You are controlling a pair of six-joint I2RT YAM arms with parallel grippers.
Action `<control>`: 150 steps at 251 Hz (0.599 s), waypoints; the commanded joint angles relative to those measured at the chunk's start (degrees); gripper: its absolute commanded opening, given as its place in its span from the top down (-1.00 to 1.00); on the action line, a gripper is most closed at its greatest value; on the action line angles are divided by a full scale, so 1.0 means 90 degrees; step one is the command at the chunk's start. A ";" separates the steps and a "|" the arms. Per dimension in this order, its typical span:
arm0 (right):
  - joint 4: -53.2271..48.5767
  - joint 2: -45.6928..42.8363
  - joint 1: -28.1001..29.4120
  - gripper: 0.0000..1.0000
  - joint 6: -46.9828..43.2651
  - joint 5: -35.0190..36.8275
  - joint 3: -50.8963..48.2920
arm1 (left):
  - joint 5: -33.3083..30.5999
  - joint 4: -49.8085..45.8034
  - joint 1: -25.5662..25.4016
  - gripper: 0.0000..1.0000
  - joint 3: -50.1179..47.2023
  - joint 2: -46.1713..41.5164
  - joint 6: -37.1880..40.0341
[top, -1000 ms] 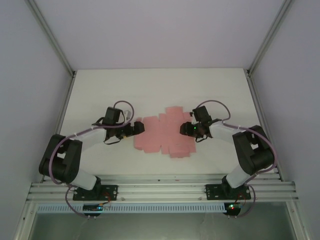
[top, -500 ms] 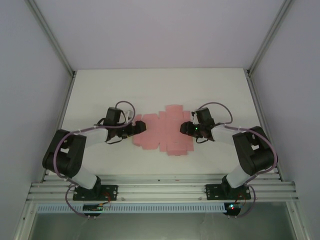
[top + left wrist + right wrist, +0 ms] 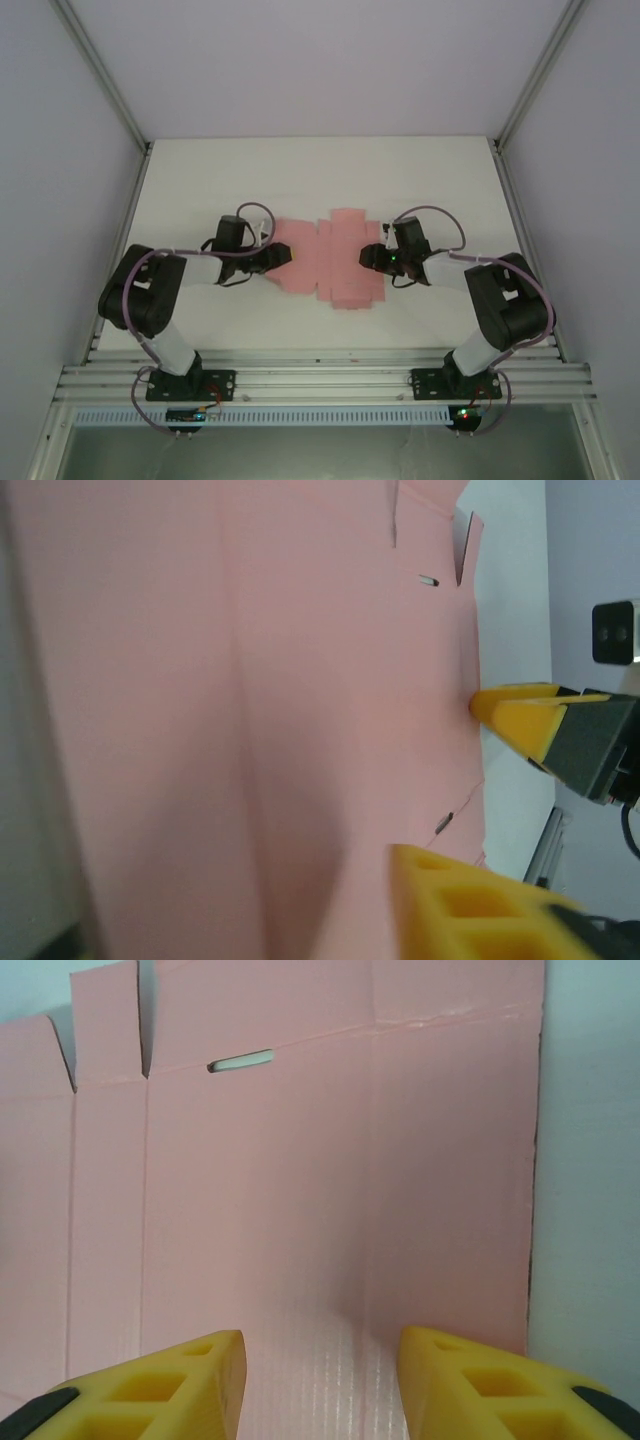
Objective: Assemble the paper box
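Top external: paper box unfolded on bench centre, first fold likely; left hand narrow astride left flap, grip unclear; right hand half-open over right panel; next needs flap raised along crease.

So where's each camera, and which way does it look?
Top external: above, behind the bases, looking down at table, paper box, left arm, right arm.
Left wrist: on left arm, close against paper box; left tool shows.
Right wrist: on right arm, facing along paper box; right tool shows.
All three share the paper box.
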 commanded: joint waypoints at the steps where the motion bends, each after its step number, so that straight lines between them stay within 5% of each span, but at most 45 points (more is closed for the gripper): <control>1: -0.0787 -0.0085 -0.0030 0.05 -0.0104 -0.0042 -0.0245 | 0.0329 0.0368 -0.0052 0.67 0.0105 -0.0156 0.0096; 18: -0.0928 -0.0385 -0.0076 0.03 -0.0218 -0.0038 -0.0173 | 0.0310 0.0241 -0.0052 1.00 0.0164 -0.0323 0.0257; 87: -0.1739 -0.2519 -0.0513 -0.31 -0.0480 -0.0214 0.0083 | 0.0631 0.0306 -0.0060 1.00 0.0320 -0.1339 0.0450; 118: -0.2043 -0.3607 -0.0902 -0.98 -0.0788 -0.0467 0.0048 | 0.0883 0.0439 -0.0145 1.00 0.0276 -0.2145 0.0653; 150: -0.1712 -0.4438 -0.1355 -0.99 -0.1059 -0.0887 -0.0320 | 0.1152 0.0538 -0.0346 1.00 0.0131 -0.2915 0.1127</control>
